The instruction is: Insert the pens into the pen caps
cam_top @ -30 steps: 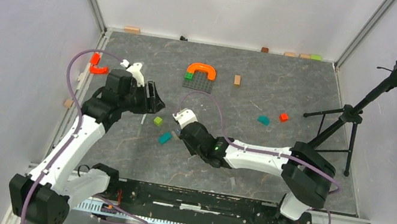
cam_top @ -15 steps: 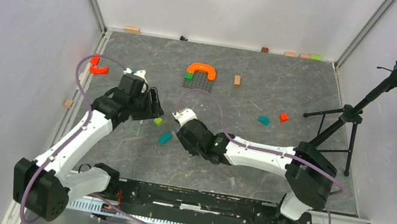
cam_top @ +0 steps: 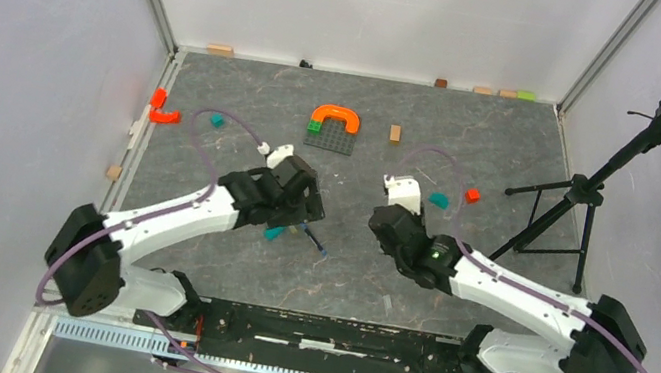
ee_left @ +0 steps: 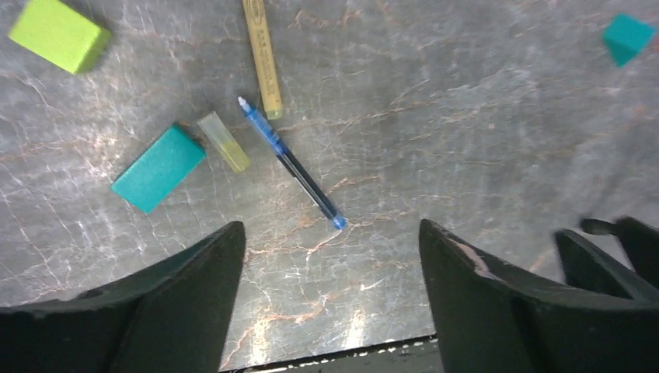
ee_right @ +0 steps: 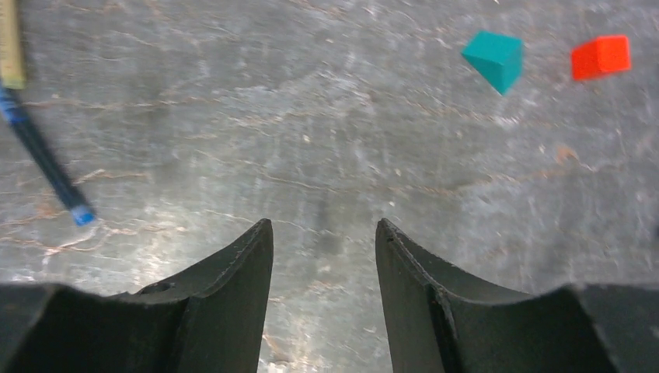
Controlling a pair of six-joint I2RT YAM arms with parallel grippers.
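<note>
Now, left gripper: jaws spread wide, empty, shifted right from the far-left side to hover over the thin blue-and-dark plastic pen, which lay flat on the grey marbled tabletop. Tan-yellow pen and pale green translucent stick: just beside it, next to a teal rectangular block. Right gripper: earlier pressed together at centre, withdrawn rightward, jaws parted, holding nothing.
</note>
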